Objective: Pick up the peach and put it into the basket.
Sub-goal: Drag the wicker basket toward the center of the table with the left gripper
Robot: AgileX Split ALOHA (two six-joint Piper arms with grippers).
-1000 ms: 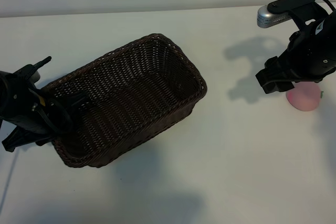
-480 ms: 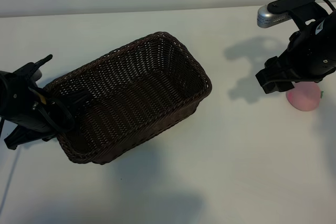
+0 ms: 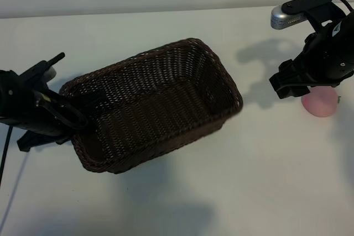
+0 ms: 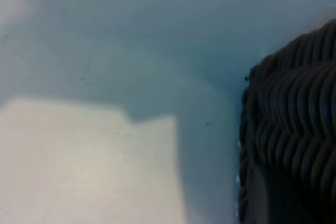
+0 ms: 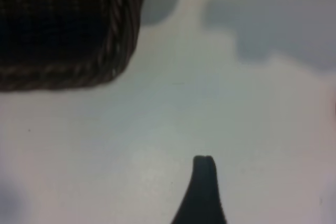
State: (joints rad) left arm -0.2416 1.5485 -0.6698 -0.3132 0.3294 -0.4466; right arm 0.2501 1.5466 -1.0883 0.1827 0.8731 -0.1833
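left fingers: closed narrow on the short end wall of the basket (image 3: 155,109), as judged from the exterior view; fingertips hidden behind the rim
left gripper (image 3: 82,115): set at the basket's end nearest the left arm, pointed steeply down
basket: held at its left end by the left gripper and being moved, long axis running diagonally from the left gripper up toward the right arm; far corner raised slightly, it seems; nothing seen inside
right fingers: spread wide, nothing held; one dark fingertip (image 5: 203,167) seen in the right wrist view over bare surface
right gripper (image 3: 292,85): hung above the surface, just beside the peach (image 3: 319,102), on the side toward the basket
peach: rests on the surface at the far right, partly hidden under the right arm, well apart from the basket
key relation: peach lies just beyond the right fingers, away from the basket; right arm far nearer to it than the left
peach axis: roundish, no clear long axis told
judged step: peach not yet picked; a short shift outward and down is needed for the right fingers
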